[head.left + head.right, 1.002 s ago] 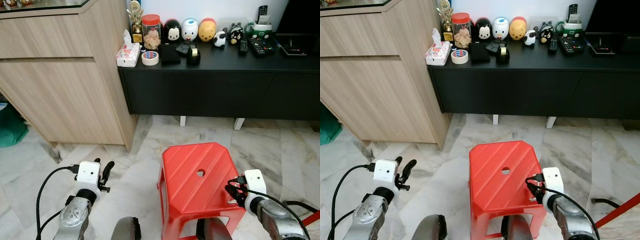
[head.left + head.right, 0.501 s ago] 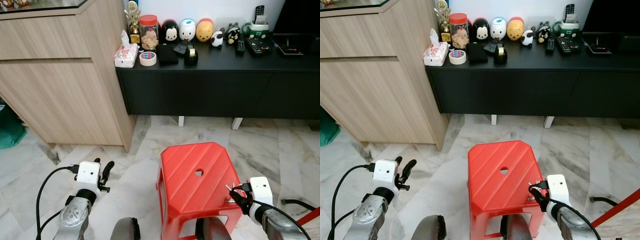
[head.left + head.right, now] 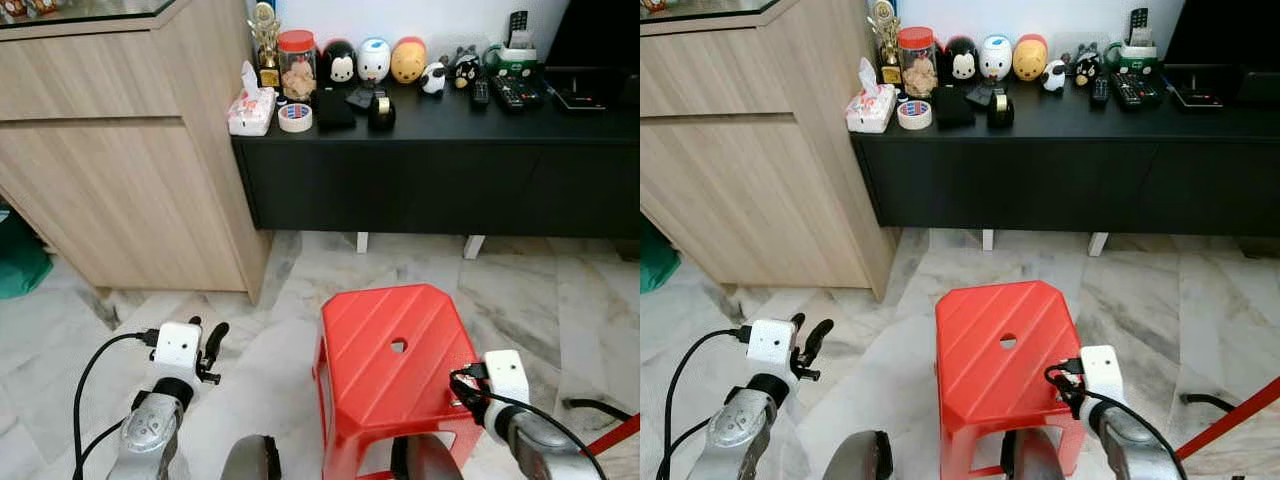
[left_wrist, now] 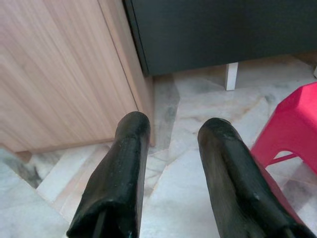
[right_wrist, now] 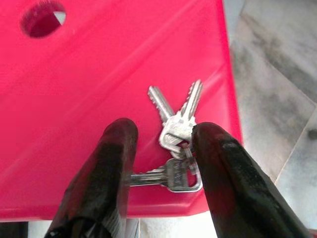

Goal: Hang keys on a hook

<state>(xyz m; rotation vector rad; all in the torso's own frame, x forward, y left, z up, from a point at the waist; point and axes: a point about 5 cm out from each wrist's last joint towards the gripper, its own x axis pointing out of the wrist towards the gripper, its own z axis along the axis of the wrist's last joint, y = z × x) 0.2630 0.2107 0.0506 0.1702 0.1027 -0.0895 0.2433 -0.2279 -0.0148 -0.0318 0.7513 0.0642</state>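
A bunch of silver keys (image 5: 177, 130) on a ring lies flat on the top of a red plastic stool (image 3: 385, 345), close to its right front corner. My right gripper (image 5: 164, 132) is low over that corner, open, its two black fingers (image 5: 111, 163) straddling the keys; one key lies across the gap between them. In the left eye view the right gripper (image 3: 464, 388) sits at the stool's right edge. My left gripper (image 3: 207, 332) hangs open over the floor to the left of the stool, holding nothing.
A long black console (image 3: 430, 170) stands behind the stool, carrying a tissue pack (image 3: 251, 105), a tape roll (image 3: 297, 117), a jar, toy figures and remotes. A tall wooden cabinet (image 3: 130, 150) stands at the left. Marble floor (image 3: 520, 290) surrounds the stool.
My right arm barely moved, staying over the keys at the stool's right front corner. The camera tilted slightly. The left arm stayed put.
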